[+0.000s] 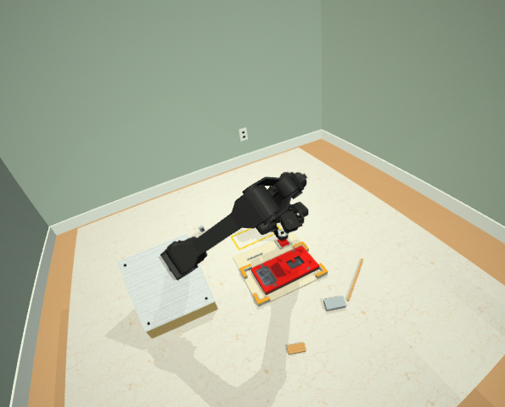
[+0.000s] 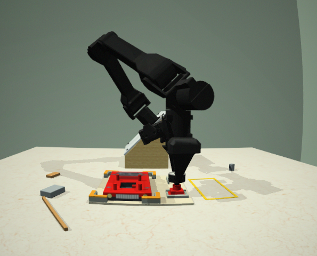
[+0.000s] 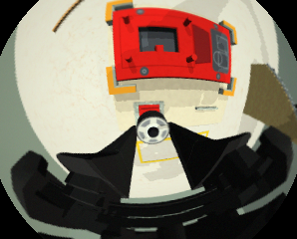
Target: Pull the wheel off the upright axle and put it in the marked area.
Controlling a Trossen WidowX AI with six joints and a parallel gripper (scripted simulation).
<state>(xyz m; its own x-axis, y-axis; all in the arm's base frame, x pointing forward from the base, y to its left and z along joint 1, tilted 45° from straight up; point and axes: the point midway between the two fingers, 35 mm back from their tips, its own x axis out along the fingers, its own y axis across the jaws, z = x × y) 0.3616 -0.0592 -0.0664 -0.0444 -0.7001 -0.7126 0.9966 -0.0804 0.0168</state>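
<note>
The black pincer (image 2: pixel 176 176) points straight down over the right end of the pale cream base board (image 2: pixel 177 202) and is clamped on the small black wheel with a pale hub (image 2: pixel 176 176). Its two tapered black fingers stand partly apart, one against each side of the wheel, as the wrist view shows with the wheel (image 3: pixel 151 127) sitting right at the tips. In the exterior view the wheel sits just above the red round-topped axle stand (image 2: pixel 176 189), which rests on a grey square foot on the board. Whether the wheel is wholly free of the axle or a short length of pin is still inside the hub is hard to judge from the side, as the gap there is small and dark.

The yellow-outlined rectangular marked area (image 2: pixel 212 188) lies on the marbled cream counter (image 2: pixel 262 220) just beside the board, on the far side of the stand from the flat red block fixture with orange corner brackets (image 2: pixel 127 185). The wheel is not over that outline.

Well apart from the pincer lie a thin wooden stick (image 2: pixel 54 213), a flat grey block (image 2: pixel 52 190), a small tan wooden tile (image 2: pixel 53 174) and a tiny dark grey cube (image 2: pixel 231 166). The arm rises from a white-topped wooden pedestal (image 1: pixel 155 298).
</note>
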